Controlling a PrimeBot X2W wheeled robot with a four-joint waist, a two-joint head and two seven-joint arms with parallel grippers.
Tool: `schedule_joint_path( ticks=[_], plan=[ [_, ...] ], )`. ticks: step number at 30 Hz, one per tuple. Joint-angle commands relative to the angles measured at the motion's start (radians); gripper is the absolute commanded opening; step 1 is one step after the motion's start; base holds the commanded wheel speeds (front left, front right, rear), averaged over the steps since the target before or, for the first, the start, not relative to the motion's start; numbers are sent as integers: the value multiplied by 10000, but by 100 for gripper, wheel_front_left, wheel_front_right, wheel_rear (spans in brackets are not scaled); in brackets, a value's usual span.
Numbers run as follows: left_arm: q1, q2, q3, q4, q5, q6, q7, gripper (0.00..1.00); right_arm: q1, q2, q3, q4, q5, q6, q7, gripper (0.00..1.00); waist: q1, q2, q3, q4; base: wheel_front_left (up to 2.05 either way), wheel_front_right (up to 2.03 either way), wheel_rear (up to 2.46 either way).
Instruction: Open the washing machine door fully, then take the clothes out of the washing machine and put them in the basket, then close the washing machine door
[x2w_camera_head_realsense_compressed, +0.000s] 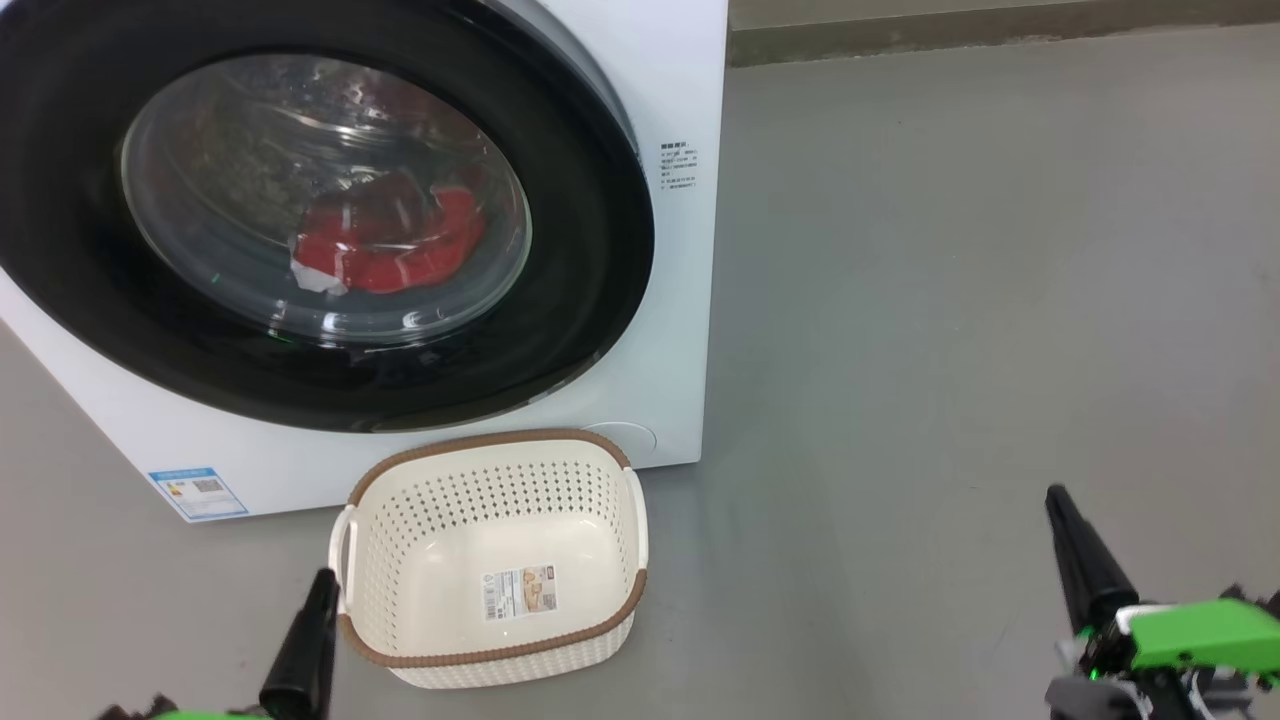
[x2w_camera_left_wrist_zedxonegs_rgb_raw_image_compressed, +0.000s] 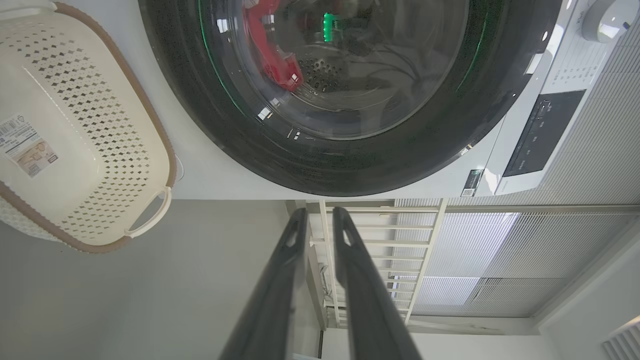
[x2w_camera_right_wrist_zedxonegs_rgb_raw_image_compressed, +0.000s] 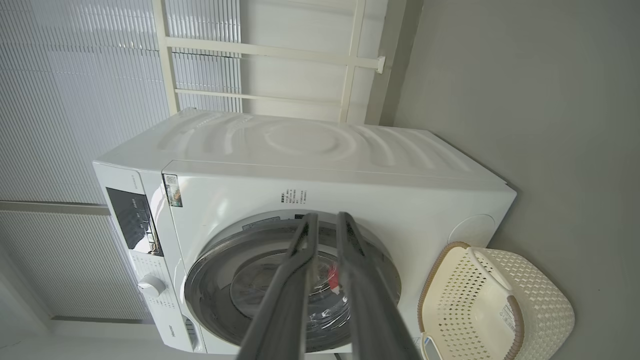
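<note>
The washing machine (x2w_camera_head_realsense_compressed: 685, 300) is white and fills the upper left of the head view. The washing machine door (x2w_camera_head_realsense_compressed: 570, 300), black-rimmed with a bulging glass window, lies flat against its front. Red clothes (x2w_camera_head_realsense_compressed: 400, 245) with a white patch show through the glass, inside the drum. On the floor just in front stands the cream basket (x2w_camera_head_realsense_compressed: 490, 445), brown-rimmed, with only a label sticker on its bottom. My left gripper (x2w_camera_head_realsense_compressed: 322, 585) is shut beside the basket's left handle. My right gripper (x2w_camera_head_realsense_compressed: 1058, 500) is shut well to the right, above bare floor. The left wrist view shows the door (x2w_camera_left_wrist_zedxonegs_rgb_raw_image_compressed: 240, 135) beyond the left gripper (x2w_camera_left_wrist_zedxonegs_rgb_raw_image_compressed: 320, 215); the right wrist view has the right gripper (x2w_camera_right_wrist_zedxonegs_rgb_raw_image_compressed: 327, 217) before the machine (x2w_camera_right_wrist_zedxonegs_rgb_raw_image_compressed: 320, 165).
Grey floor (x2w_camera_head_realsense_compressed: 950, 350) stretches wide to the right of the machine. A wall base (x2w_camera_head_realsense_compressed: 1000, 35) runs along the back. The machine's control panel (x2w_camera_right_wrist_zedxonegs_rgb_raw_image_compressed: 132, 220) and knob (x2w_camera_right_wrist_zedxonegs_rgb_raw_image_compressed: 150, 286) sit on its upper front. A white frame rack (x2w_camera_right_wrist_zedxonegs_rgb_raw_image_compressed: 270, 50) stands behind it.
</note>
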Motion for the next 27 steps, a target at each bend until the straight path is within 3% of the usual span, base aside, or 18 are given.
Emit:
schedule_joint_path(
  ticks=[1, 10, 14, 27],
  plan=[
    [84, -36, -21, 148, 0, 0, 0, 100, 103, 59, 4, 144, 0, 0, 0, 100, 0, -1, 0, 0, 0, 0, 0],
    [155, -94, -235, 349, 49, -4, -139, 100, 259, 111, 161, 301, -91, 0, -153, 100, 23, -1, -11, 1, 0, 0, 0],
    [98, -56, -373, 338, 160, -6, -278, 100, 238, 51, 303, 238, -229, 0, -290, 100, 3, -1, 7, 4, 0, 0, 0],
    [-167, 55, -732, 427, 927, -13, -681, 100, 99, -75, 592, 136, -1251, 1, -677, 100, 1, -1, 29, 9, 0, 0, 0]
  ],
)
